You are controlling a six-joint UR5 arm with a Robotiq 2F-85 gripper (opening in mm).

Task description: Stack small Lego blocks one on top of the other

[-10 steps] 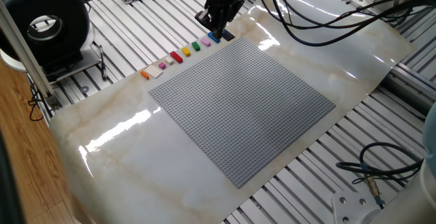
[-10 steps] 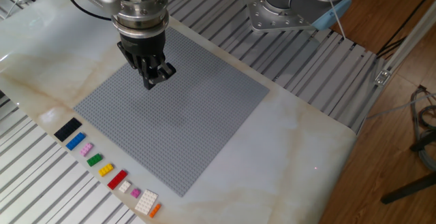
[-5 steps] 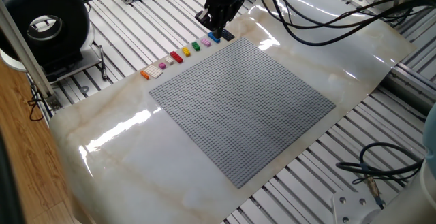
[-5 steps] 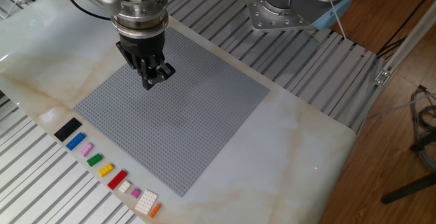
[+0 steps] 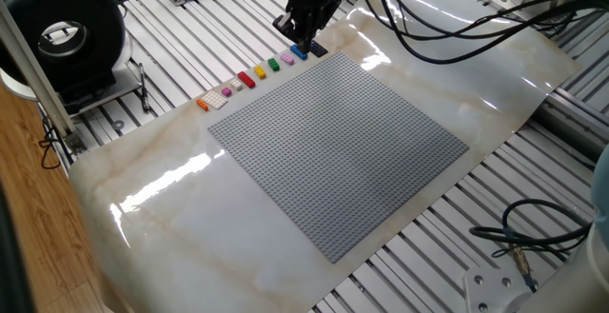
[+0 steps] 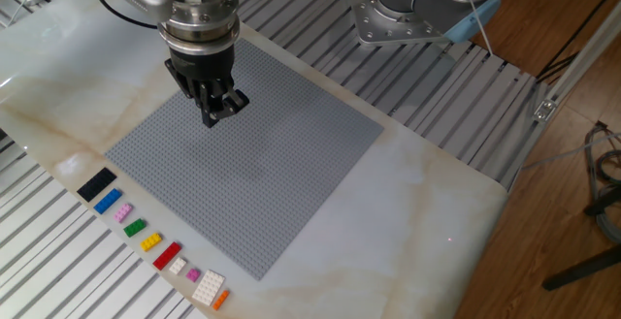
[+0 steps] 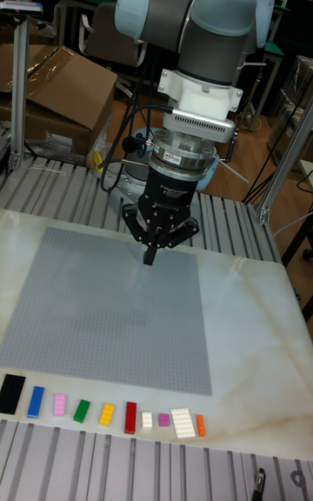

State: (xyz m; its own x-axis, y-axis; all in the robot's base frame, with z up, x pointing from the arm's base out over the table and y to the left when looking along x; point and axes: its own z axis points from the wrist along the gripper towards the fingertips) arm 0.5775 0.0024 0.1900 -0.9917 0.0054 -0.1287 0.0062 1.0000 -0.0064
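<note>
Lego blocks (image 7: 81, 411) lie in a row on the desk (image 6: 408, 203) just beside the grey baseplate (image 6: 247, 159), none stacked. Jaws pressed together with nothing between them; the gripper (image 7: 149, 256) hangs above the baseplate, well apart from the row: black (image 7: 11, 393), blue (image 7: 36, 401), pink (image 7: 59, 404), green, yellow (image 7: 106, 414), red (image 7: 130, 417), white, pink, white, orange (image 7: 200, 425).

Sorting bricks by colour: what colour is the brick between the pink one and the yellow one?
Green, clearest in the tall fixed view.
</note>
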